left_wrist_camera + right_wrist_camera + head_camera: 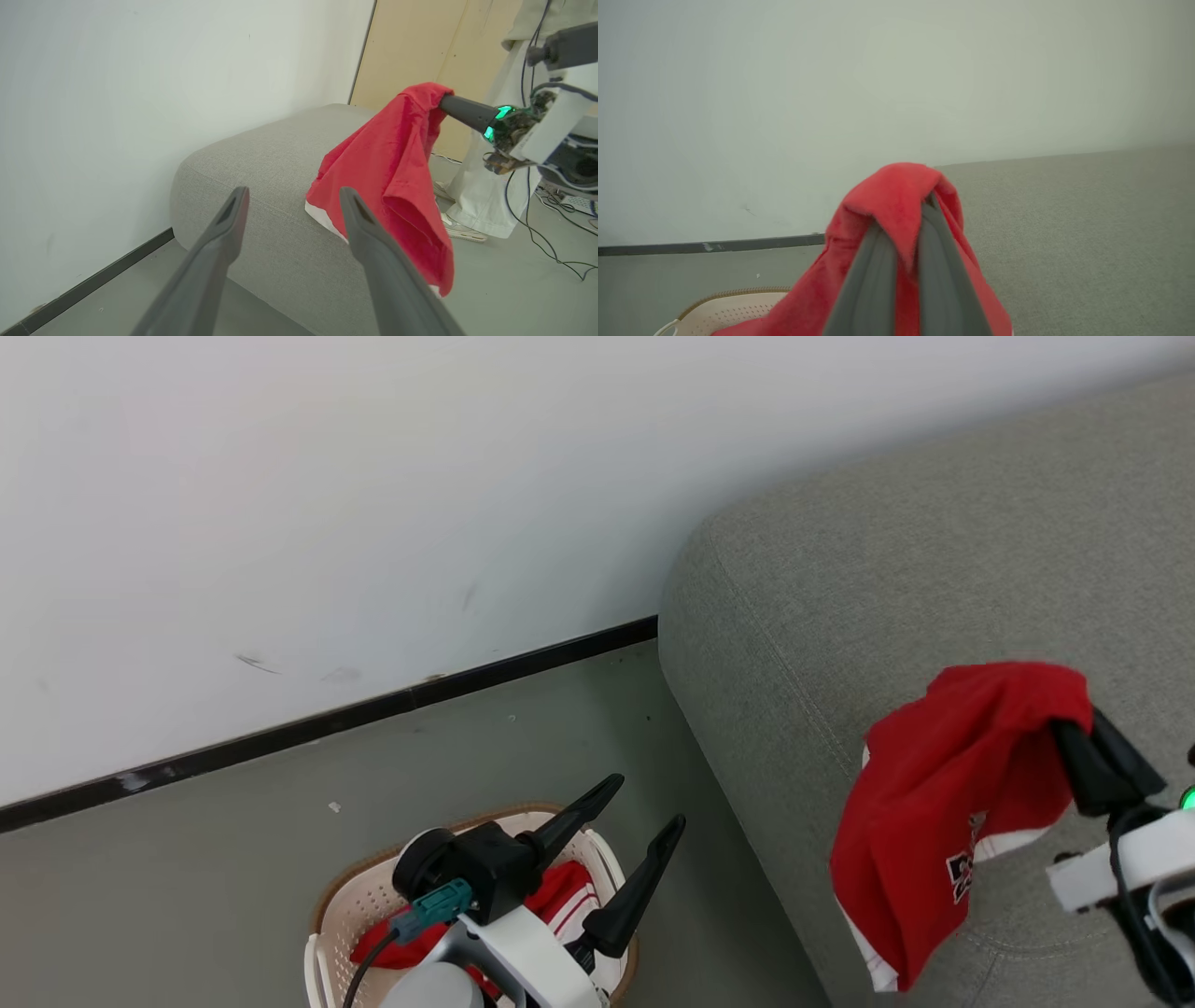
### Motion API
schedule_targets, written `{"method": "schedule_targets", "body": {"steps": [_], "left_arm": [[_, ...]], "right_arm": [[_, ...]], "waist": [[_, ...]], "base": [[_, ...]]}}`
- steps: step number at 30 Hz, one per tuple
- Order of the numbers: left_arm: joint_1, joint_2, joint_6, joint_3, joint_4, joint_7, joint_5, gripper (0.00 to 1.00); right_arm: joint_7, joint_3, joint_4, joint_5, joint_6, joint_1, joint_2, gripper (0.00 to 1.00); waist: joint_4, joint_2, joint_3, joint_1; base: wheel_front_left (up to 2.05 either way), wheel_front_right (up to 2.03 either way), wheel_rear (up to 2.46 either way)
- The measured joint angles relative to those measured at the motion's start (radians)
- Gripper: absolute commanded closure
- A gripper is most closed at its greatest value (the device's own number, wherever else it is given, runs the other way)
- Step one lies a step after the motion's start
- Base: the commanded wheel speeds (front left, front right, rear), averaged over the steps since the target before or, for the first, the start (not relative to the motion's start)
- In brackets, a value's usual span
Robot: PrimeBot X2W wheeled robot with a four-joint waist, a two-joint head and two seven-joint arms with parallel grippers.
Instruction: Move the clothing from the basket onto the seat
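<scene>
A red garment [943, 803] with white trim and lettering hangs from my right gripper [1074, 728], which is shut on its top fold above the front edge of the grey-green seat [934, 569]. The same garment [397, 168] shows in the left wrist view, draped down the seat's [266, 168] side, and the right wrist view shows the cloth [887, 205] pinched between the fingers. My left gripper [644, 807] stands open over the cream basket [350, 910] on the floor, which still holds red-and-white striped clothing [560, 896].
A white wall with a black skirting strip [327, 719] runs behind the basket and seat. In the left wrist view a person's white trousers and a shoe [462, 228] stand past the seat, with cables [556, 252] on the floor and a tan panel [420, 51].
</scene>
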Motion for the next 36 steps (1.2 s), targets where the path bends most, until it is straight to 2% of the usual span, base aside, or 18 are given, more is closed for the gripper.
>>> {"method": "schedule_targets", "body": {"steps": [6, 12, 17, 27, 36], "left_arm": [[0.0, 0.001, 0.018, 0.008, -0.01, 0.0, 0.009, 0.0], [-0.001, 0.007, 0.044, 0.03, -0.04, -0.001, 0.02, 0.0], [-0.008, 0.023, 0.054, 0.04, -0.067, 0.0, 0.025, 0.0], [-0.056, 0.036, 0.066, 0.045, -0.133, 0.027, 0.063, 0.0], [-0.079, 0.049, 0.066, 0.029, -0.173, 0.055, 0.079, 0.0]], "right_arm": [[0.0, -0.033, 0.033, 0.005, 0.0, -0.173, -0.068, 1.0], [0.0, -0.13, 0.093, 0.044, 0.0, -0.317, -0.098, 1.0], [0.0, -0.151, 0.14, 0.029, 0.0, -0.406, -0.152, 1.0], [0.0, -0.236, 0.322, 0.003, 0.0, -0.478, -0.202, 1.0], [0.0, -0.278, 0.429, -0.041, 0.0, -0.536, -0.212, 1.0]], "waist": [[0.001, 0.0, 0.032, 0.0], [0.01, 0.0, 0.07, 0.0], [0.02, 0.0, 0.106, 0.0], [0.044, 0.0, 0.182, 0.0], [0.067, 0.0, 0.249, 0.0]], "base": [[0.0, 0.0, 0.0], [0.0, 0.0, 0.0], [0.0, 0.0, 0.0], [0.0, 0.0, 0.0], [0.0, 0.0, 0.0]]}}
